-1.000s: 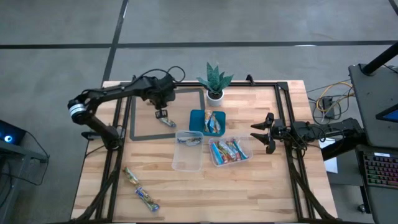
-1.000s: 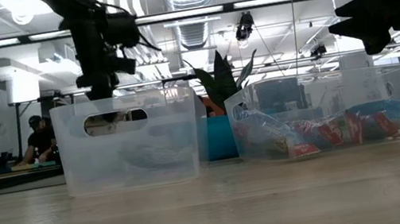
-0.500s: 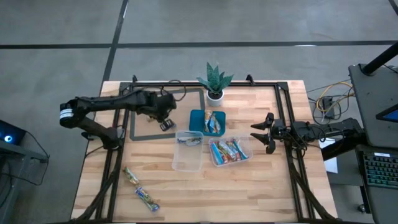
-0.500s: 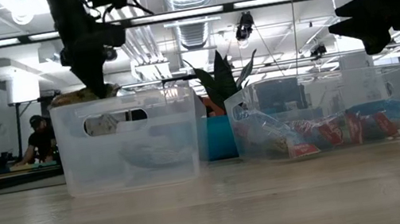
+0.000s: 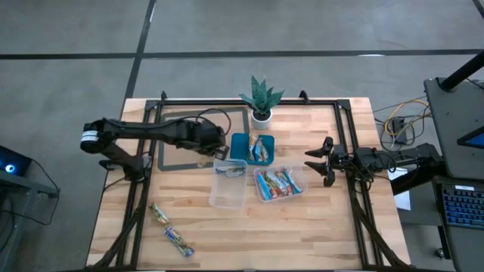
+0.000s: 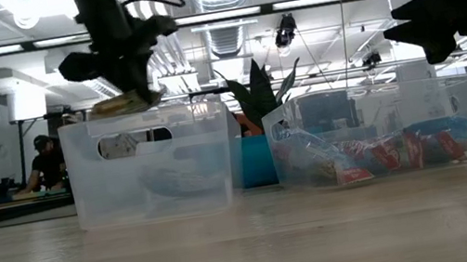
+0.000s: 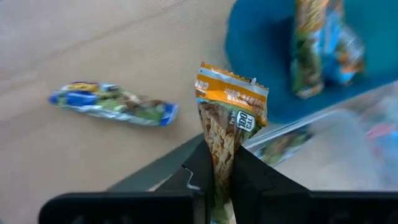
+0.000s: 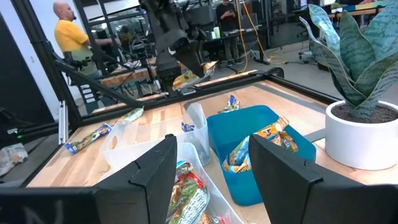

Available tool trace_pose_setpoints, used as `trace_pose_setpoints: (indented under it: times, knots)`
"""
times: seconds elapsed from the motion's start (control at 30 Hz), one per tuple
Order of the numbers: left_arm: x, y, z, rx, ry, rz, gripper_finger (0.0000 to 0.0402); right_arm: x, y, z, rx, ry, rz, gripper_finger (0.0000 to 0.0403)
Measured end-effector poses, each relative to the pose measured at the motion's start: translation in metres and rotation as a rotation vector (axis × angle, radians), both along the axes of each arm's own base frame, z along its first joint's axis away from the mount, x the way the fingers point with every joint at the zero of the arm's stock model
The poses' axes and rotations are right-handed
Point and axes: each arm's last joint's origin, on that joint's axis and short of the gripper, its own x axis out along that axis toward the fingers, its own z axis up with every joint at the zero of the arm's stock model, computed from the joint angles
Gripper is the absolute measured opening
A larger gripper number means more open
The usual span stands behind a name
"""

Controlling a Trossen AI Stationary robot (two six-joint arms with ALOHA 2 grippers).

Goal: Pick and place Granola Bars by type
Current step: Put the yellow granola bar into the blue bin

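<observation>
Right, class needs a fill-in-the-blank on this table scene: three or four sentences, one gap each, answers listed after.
1. The left gripper is shut on a bar whose wrapper top is ____.
2. The potted plant stands in a ____ pot.
3. The tray holding two bars is coloured ____.
4. The right gripper holds ____.

Missing words: orange; white; teal; nothing
</observation>
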Motion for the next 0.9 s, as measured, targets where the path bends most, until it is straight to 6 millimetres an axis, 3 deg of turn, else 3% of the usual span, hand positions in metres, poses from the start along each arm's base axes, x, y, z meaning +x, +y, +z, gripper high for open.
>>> trace_pose_setpoints:
  times: [0.2, 0.37, 0.6, 0.9]
  knots:
    - [0.034, 0.007, 0.017, 0.022, -0.070, 0.089, 0.0012, 0.000, 0.000, 0.000, 0.000, 0.000, 0.000, 0.0189]
    - [0.064, 0.024, 0.019, 0.019, -0.095, 0.162, 0.0012, 0.000, 0.000, 0.000, 0.000, 0.000, 0.000, 0.0189]
    - [0.102, 0.045, 0.007, 0.004, -0.090, 0.213, 0.0012, 0.000, 0.000, 0.000, 0.000, 0.000, 0.000, 0.0189]
    - [0.132, 0.055, -0.024, 0.005, -0.066, 0.282, 0.0011, 0.000, 0.000, 0.000, 0.000, 0.000, 0.000, 0.0189]
